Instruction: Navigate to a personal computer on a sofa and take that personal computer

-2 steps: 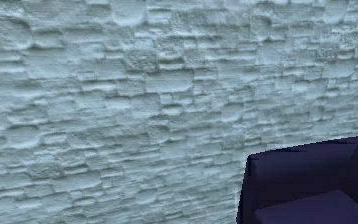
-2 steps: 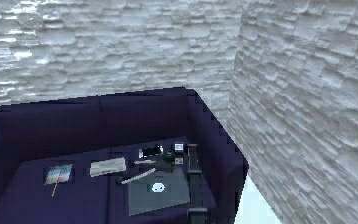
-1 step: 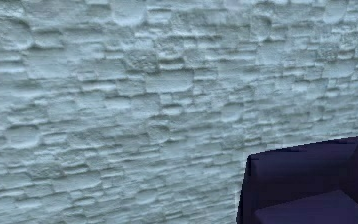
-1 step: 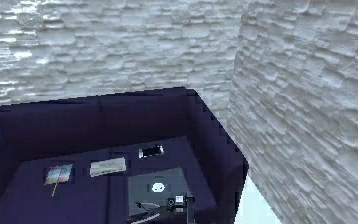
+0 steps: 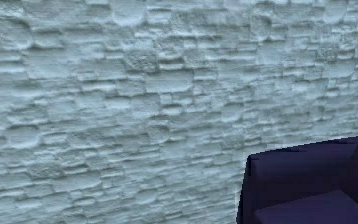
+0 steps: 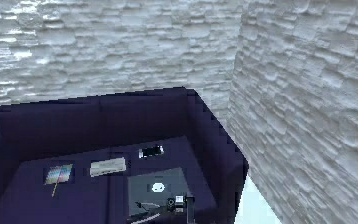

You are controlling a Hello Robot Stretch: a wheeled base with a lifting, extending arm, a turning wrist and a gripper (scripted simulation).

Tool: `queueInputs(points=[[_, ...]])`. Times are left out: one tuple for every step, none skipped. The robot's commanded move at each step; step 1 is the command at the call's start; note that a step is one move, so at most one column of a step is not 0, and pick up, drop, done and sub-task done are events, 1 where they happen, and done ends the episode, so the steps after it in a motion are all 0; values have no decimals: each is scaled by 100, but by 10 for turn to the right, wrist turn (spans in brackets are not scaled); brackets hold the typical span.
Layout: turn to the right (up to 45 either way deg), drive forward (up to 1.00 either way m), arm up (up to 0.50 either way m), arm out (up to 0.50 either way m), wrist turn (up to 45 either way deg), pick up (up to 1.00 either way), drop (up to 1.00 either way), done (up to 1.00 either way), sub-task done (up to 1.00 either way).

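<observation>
Item: personal computer [image 6: 155,186], a flat dark grey slab on the sofa [image 6: 47,125] seat, with the gripper [image 6: 150,208] at its near edge; whether the gripper holds anything cannot be told. Risk, as judged: a thin slab lying flush on a soft cushion offers little edge, so a grasp may slip or push it toward the pale box [image 6: 107,167] nearby. The arm side view gives the seat and its items; the forward view gives the stone wall [image 5: 117,100] and the sofa's end.
</observation>
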Motion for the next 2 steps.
queueInputs(points=[[0, 0, 10, 0, 0, 0, 0, 0, 0], [0, 0, 0, 0, 0, 0, 0, 100, 0]])
